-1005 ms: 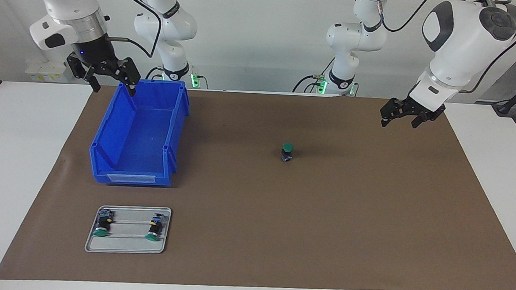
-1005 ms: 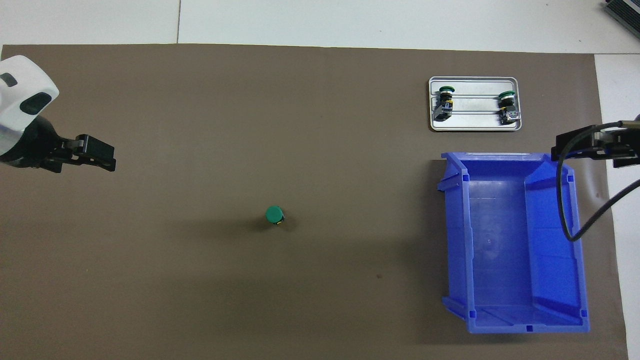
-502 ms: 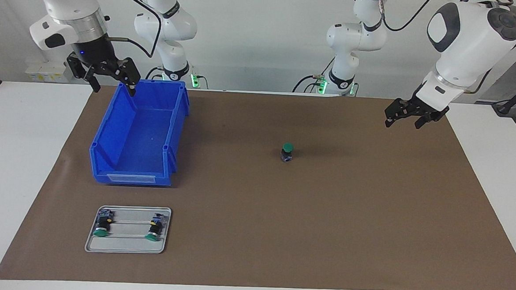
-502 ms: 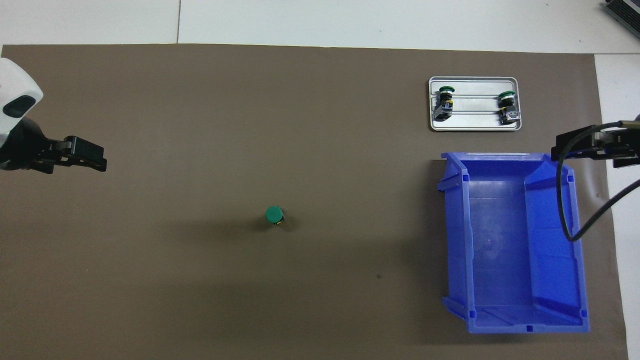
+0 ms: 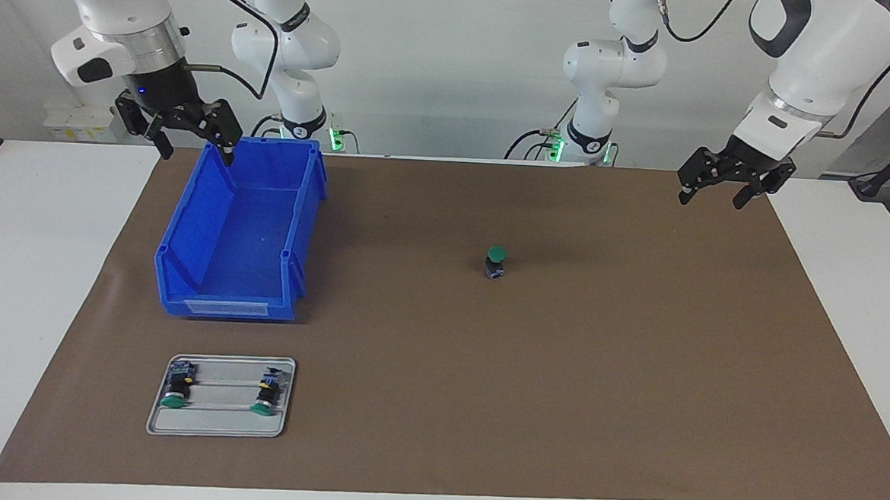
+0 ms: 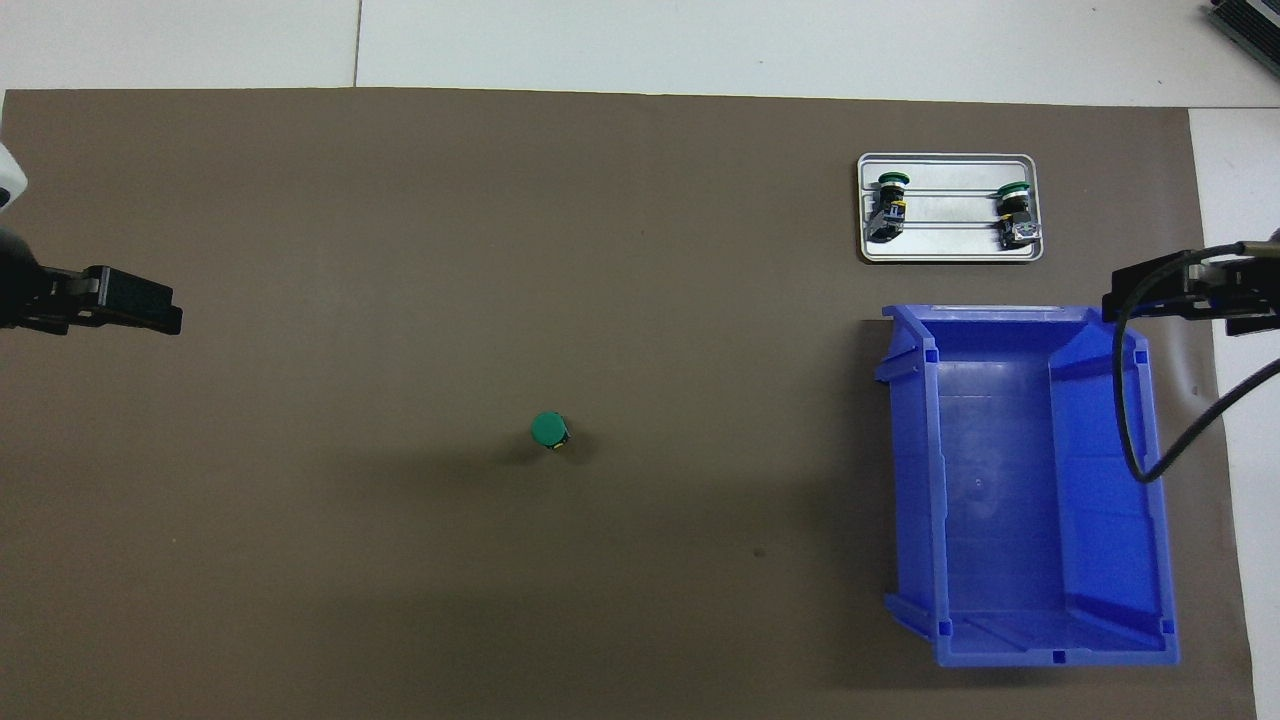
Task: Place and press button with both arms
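Watching the button (image 5: 496, 262) standing upright by itself near the middle of the frame on the brown mat (image 5: 560, 378), green cap up, touching nothing else and well apart from both claws. Noting the left gripper (image 5: 726, 187) hanging high in the frame over the mat's edge at its own arm's end, fingers spread apart and holding nothing. Noting the right gripper (image 5: 185, 126) hovering in the upper part of the frame over the corner of the blue bin (image 5: 188, 214) closest to the robots, likewise spread and empty. Judging the placing as done and the pressing as not yet done. Worrying chiefly about tipping: resting such a narrow body on a small base, then pushing down even slightly off the cap's centre, probably toppling it or sending it skidding over the mat. Bracing it with one claw also risking a knock from whichever finger arrives first. Bringing both arms in over one small target risking a clash of fingers or wrists. Risking a snag too, with the right arm's black cable (image 6: 1135, 400) looping over the bin. Mistaking the target for the two look-alike buttons (image 5: 176, 387) low in the frame on the metal tray (image 5: 218, 427) seeming less likely.
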You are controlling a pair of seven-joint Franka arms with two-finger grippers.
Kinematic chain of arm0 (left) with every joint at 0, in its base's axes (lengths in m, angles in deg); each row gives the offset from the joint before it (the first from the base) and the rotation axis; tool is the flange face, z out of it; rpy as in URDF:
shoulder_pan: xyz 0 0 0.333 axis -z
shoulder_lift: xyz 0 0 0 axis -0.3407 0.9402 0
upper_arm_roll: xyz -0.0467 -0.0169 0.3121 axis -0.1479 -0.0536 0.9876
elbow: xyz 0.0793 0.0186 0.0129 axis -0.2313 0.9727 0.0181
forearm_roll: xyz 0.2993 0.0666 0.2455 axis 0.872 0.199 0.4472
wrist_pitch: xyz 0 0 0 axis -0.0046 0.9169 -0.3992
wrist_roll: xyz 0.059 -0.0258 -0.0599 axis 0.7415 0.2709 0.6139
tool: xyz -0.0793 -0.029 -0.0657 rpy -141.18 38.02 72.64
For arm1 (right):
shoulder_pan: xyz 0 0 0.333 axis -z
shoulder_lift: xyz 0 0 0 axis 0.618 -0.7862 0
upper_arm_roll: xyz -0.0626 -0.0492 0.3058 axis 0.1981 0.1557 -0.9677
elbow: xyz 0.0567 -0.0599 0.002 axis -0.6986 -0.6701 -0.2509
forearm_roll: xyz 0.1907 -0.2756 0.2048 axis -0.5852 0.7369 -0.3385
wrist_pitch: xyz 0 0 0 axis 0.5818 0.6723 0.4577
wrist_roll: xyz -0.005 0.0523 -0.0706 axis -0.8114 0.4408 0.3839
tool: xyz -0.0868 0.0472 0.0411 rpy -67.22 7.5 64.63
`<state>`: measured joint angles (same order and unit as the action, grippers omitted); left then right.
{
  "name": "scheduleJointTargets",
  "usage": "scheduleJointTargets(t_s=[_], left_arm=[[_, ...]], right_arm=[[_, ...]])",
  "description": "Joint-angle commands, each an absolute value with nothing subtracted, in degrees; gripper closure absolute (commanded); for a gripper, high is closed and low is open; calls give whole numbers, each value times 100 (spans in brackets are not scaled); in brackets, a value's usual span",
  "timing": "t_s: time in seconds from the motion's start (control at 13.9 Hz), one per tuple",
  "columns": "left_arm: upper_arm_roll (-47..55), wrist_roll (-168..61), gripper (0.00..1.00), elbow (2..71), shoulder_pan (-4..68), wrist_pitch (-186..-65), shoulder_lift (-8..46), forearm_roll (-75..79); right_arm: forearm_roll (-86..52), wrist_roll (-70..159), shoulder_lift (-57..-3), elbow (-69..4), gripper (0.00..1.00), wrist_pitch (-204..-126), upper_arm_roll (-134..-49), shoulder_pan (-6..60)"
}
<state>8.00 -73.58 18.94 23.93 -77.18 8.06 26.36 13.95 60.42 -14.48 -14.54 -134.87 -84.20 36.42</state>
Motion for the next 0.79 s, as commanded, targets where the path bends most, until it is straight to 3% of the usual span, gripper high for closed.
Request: scheduleJointTargets(t_s=[0.0, 0.43, 0.72], left_arm=[[768, -7640, 0, 2013, 2264, -7646, 659, 2793], [768, -7604, 0, 2627, 2282, -8059, 378, 2793], [759, -7657, 0, 2619, 2335, -8077, 378, 2793]], right_arm=[[1259, 5910, -1424, -1475, 0, -13436, -8446, 3703], [1259, 5910, -1424, -1475, 0, -13436, -8446, 3703], [1259, 5910, -1424, -1475, 0, -13436, -8446, 3703]])
